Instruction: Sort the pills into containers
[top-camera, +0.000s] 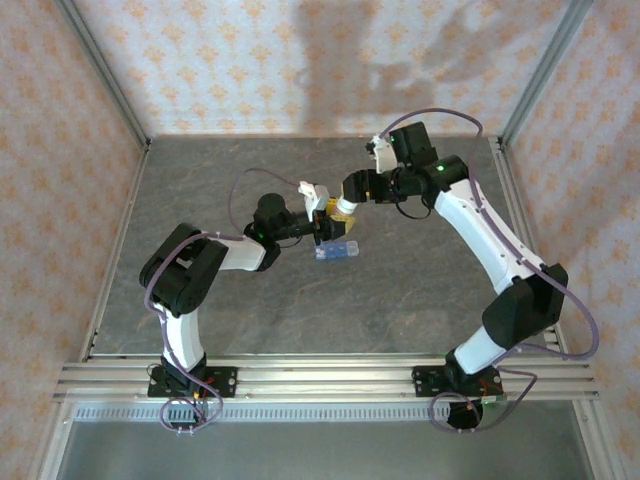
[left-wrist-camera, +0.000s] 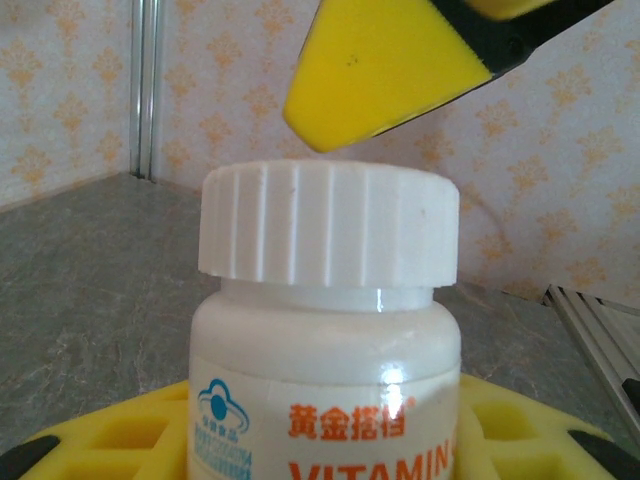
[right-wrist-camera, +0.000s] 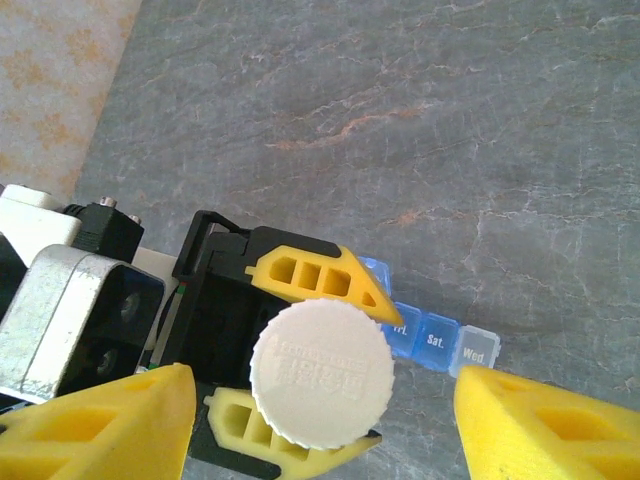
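My left gripper is shut on a white vitamin bottle and holds it upright, yellow fingers on both sides of it. Its ribbed white cap is on. My right gripper hovers just above the cap, open, with its yellow fingers wide apart and clear of the cap; one fingertip hangs over the cap. The containers, a blue strip with shut lids marked with days, lie on the table under the bottle, also seen from above. No pills are in view.
The grey stone-patterned table has patterned walls around it and a metal rail along the near edge. Both arms meet over the table's middle, the left gripper close beside the right gripper.
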